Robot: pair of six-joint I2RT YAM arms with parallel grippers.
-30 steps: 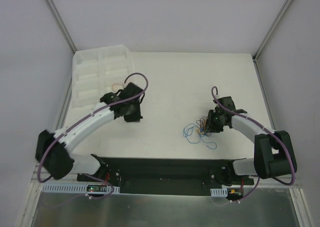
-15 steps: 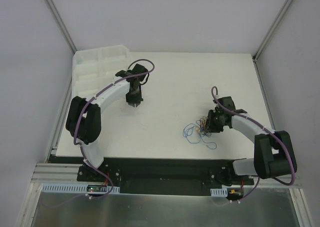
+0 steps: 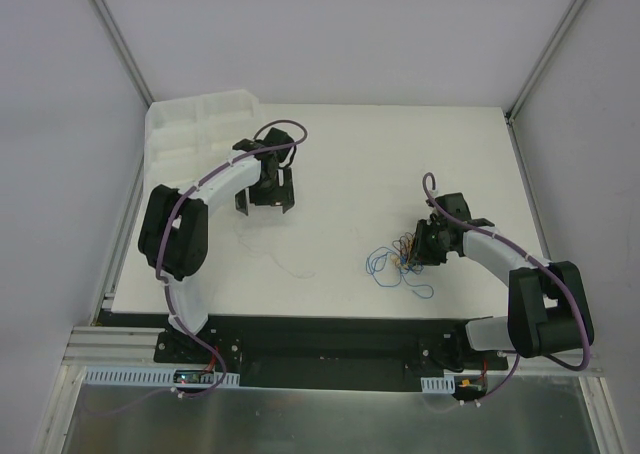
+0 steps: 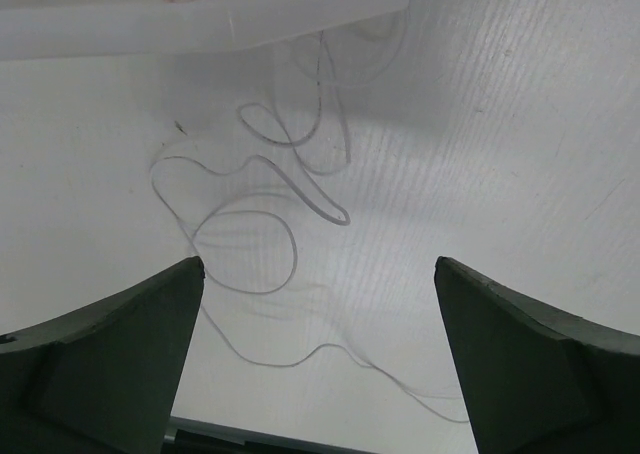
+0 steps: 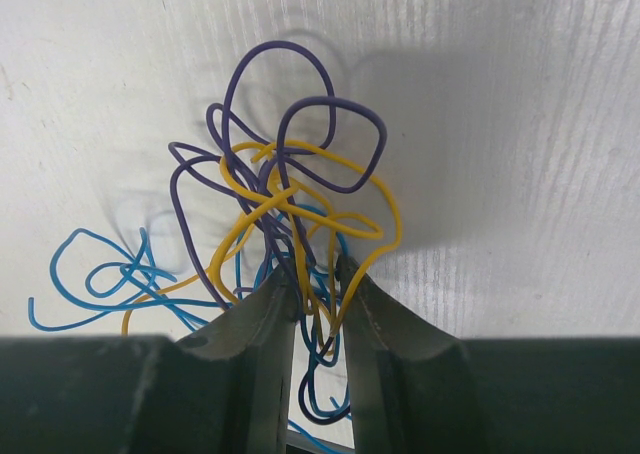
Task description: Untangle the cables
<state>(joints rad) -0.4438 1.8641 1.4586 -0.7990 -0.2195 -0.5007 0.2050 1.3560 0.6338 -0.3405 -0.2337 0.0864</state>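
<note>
My right jaws are narrow, pinched on a few strands at the near end of the cables [image 5: 290,204]; yellow and purple run between the tips. The knot fans out from there: yellow crosses through the middle, purple loops lie furthest out, and blue trails off to the left in the wrist view. On the table [image 3: 400,164] the bundle lies toward the near right corner, in from both edges.

My left jaws are wide and hold nothing. They hang over a pale wire [image 4: 338,217] lying in loose curls on the table just beside the tray [image 4: 200,19], which sits at the far left corner. An orange bit shows in the tray; I cannot tell what it is.

Handling, my guess:
- The wires are very light, thin and soft, and they keep a bend.
- They have no weight to hold them down, so pulling one strand likely lifts the whole knot.
- The insulation looks slick and may slide through a narrow pinch.
- They are not fragile, but they kink.
- The best hold is a free end or an outer loop, such as the blue tail or the top purple loop, while my right jaws pin the knot.

No brand, label or readable writing anywhere.
</note>
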